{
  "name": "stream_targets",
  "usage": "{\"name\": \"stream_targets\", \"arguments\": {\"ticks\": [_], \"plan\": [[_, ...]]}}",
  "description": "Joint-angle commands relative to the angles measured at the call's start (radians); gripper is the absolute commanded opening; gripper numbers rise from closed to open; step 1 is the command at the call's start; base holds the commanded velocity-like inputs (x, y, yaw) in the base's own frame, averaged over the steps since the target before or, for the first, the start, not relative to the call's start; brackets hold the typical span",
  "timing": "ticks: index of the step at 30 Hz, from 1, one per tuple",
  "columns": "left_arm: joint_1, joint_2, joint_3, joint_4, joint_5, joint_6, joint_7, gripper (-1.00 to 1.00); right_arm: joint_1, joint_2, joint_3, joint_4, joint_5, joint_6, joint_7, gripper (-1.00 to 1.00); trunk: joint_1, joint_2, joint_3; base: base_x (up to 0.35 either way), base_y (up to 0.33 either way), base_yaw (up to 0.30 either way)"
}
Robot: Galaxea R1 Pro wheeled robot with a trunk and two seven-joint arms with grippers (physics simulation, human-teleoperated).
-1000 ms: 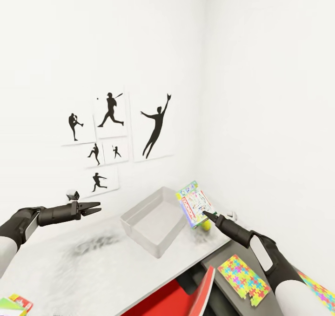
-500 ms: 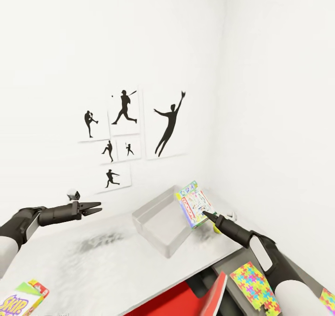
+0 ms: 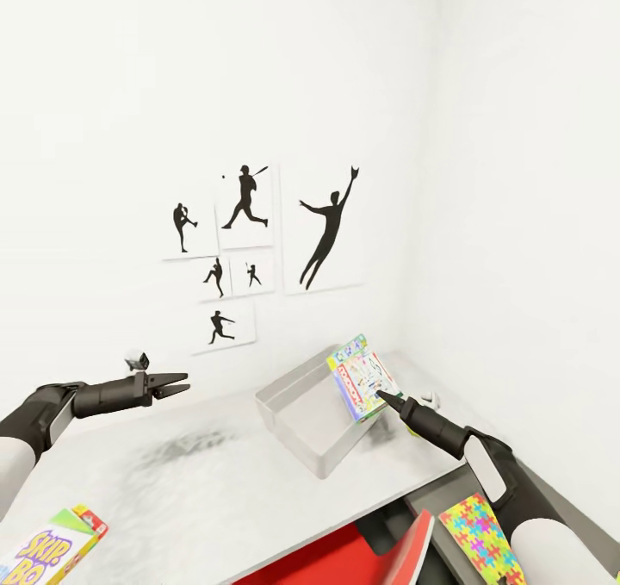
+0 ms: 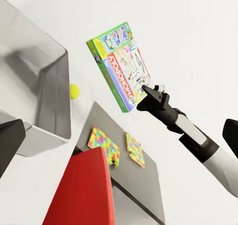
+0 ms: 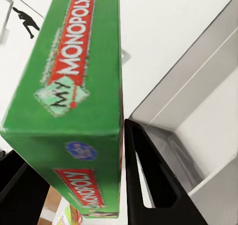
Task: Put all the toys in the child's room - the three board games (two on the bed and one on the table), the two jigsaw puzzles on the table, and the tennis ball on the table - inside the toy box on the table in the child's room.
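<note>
While the right claw (image 3: 381,395) pinches a corner of the white-green Monopoly board game (image 3: 362,376) and holds it tilted in the air at the right-hand end of the grey toy box (image 3: 315,423) on the white desk (image 3: 198,490), the left claw (image 3: 172,384) hovers empty, fingers slightly parted, well apart.

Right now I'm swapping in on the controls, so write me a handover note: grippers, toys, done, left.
Right gripper: shut on the Monopoly box, held in the air beside the toy box.
Left gripper: open, holding nothing, above the table.
Toy box interior looks empty.
Tennis ball beside the bin; two jigsaw puzzles on the dark section; Skip-Bo box at the near table edge.
Left: everything visible.
</note>
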Motion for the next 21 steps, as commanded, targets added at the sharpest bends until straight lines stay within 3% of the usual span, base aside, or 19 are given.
{"name": "stream_targets", "arguments": {"ticks": [1, 9, 21], "plan": [[0.000, 0.000, 0.001, 0.001, -0.001, 0.010, -0.004, 1.00, 0.000, 0.000, -0.001, 0.000, -0.006, 0.007, 0.001, -1.00, 0.000, -0.001, 0.000, 0.000, 0.000, 0.139], [0.000, -0.002, 0.000, 0.004, -0.001, 0.002, -0.004, 1.00, 0.000, -0.003, -0.002, 0.002, -0.006, 0.007, 0.001, -1.00, 0.000, -0.001, 0.000, 0.073, -0.040, 0.192], [0.000, -0.005, 0.001, 0.004, 0.000, 0.002, -0.004, 1.00, 0.000, -0.005, -0.003, 0.002, -0.006, 0.007, 0.002, -1.00, 0.000, -0.001, 0.000, 0.077, -0.100, 0.014]]}}
